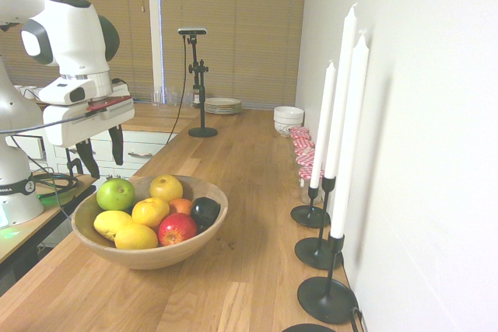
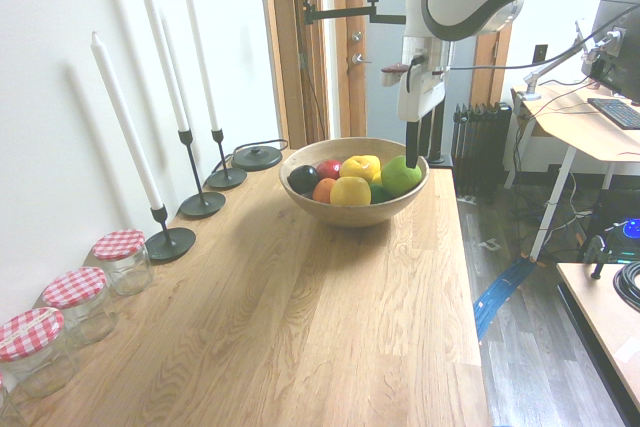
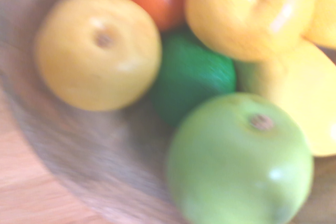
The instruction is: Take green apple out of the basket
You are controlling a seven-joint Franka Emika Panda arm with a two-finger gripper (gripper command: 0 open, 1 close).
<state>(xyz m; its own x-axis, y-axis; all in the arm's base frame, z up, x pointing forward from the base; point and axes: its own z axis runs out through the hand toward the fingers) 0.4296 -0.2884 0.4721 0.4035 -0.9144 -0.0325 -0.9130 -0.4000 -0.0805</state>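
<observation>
You have one green apple [image 1: 115,193] in the basket [image 1: 156,255], and one red apple [image 1: 177,228]; three candles [image 1: 341,99] line the bench [image 1: 249,270]. The gripper [image 1: 101,158] hangs spread above.

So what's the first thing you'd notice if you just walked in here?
Probably the wooden basket heaped with colourful fruit on the long wooden counter, with the shiny green apple at its edge nearest the robot. Right above that apple hangs the robot's claw, open. Then the tall white candles in black holders lined up along the wall.
</observation>
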